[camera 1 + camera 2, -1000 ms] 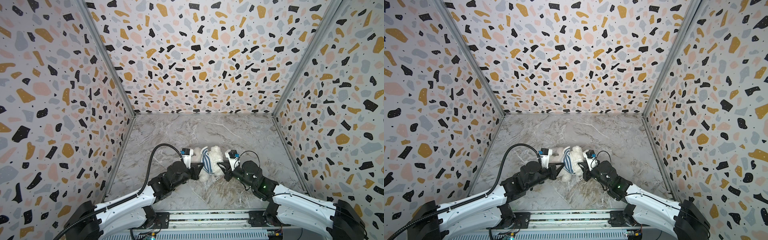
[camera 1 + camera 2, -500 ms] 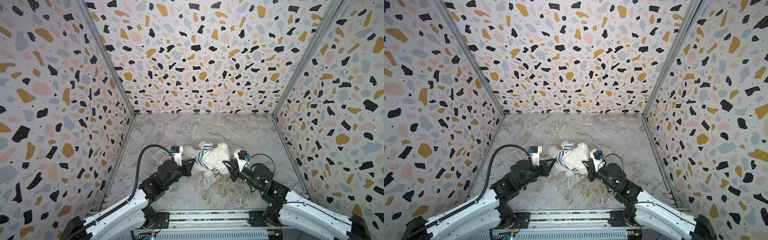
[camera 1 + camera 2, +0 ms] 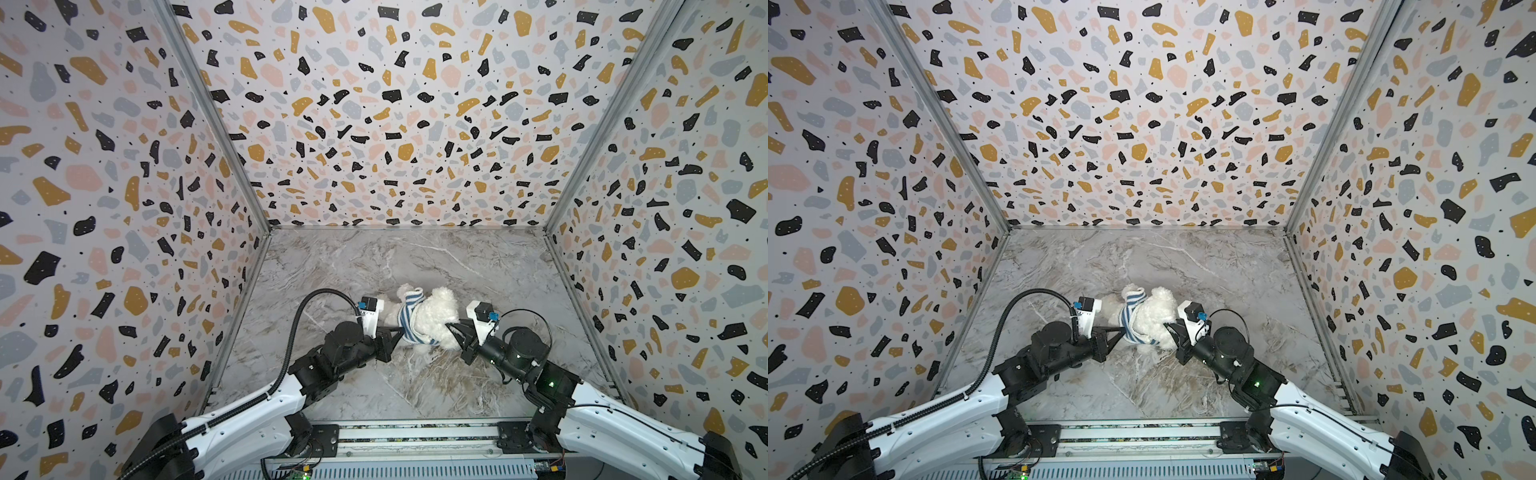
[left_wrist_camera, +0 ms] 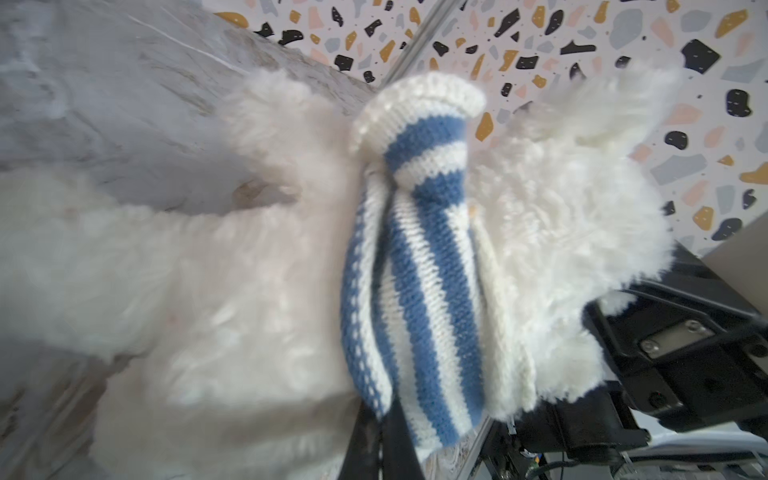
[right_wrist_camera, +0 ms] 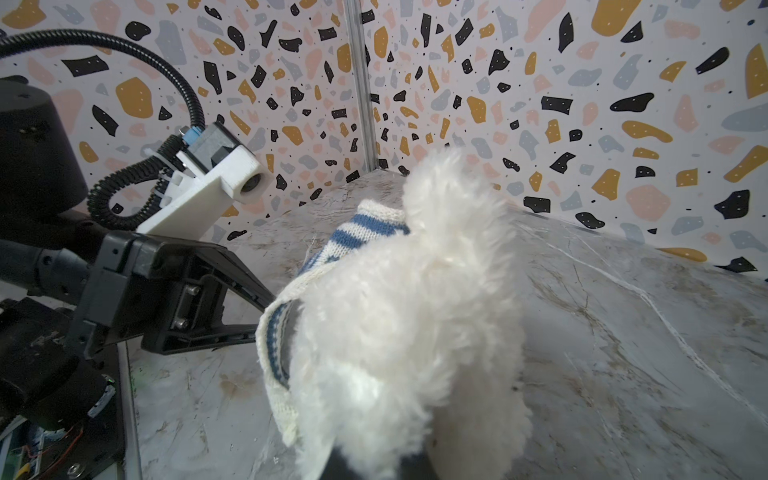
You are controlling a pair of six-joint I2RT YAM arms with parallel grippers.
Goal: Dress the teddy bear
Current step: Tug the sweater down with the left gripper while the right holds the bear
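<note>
The small fluffy white plush teddy bear [image 3: 432, 320] lies on its side across the near middle of the grey marble-patterned table [image 3: 415, 257], strung between the two grippers in both top views [image 3: 1152, 322]. A second ago it was a narrow, upright bundle. Half a second ago it was drawn out long toward the left. Now it has come back to the middle, somewhat more spread than at the start.

The knitted blue-and-white striped shirt [image 3: 409, 322] has shifted with it. It now wraps the body as a tight, bunched band, and one striped sleeve stands up on the far side. Judging from that, the shirt is on but not smoothed down. Bare fur shows on both sides of the band, so the pulling-down step looks unfinished.

In the left wrist view the bear's pile is long, soft and a little matted. The shirt [image 4: 424, 266] is gathered in lengthwise folds, with a cream ribbed cuff at its free end. No face shows in any view.

The left gripper [image 3: 400, 331] has its black jaws closed narrow on the shirt's lower edge, as the right wrist view shows [image 5: 262, 316]. The right gripper [image 3: 449, 325] is pinched together in the plush at the bear's opposite end, and whether it also catches any knit cannot be told. Terrazzo-speckled walls [image 3: 395, 124] enclose the table on three sides.
</note>
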